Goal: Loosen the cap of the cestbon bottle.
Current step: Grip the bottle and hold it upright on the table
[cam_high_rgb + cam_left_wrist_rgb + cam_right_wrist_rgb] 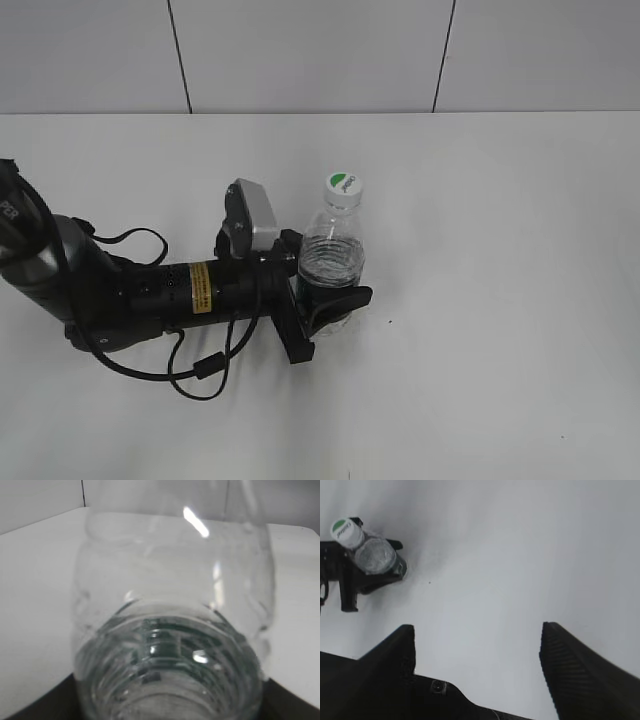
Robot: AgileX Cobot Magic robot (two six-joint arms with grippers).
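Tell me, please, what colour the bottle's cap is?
White with a green mark on top, clearest on the cap in the exterior view.

Bright, even light; the cestbon bottle point(170, 630) looms blurred with white glare streaks.

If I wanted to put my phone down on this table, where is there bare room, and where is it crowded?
The table is bare to the right of the cestbon bottle, and along the back by the wall. The left side is crowded: the left gripper clamps the bottle low down, with its arm and cables behind. The right gripper hangs open above bare table.
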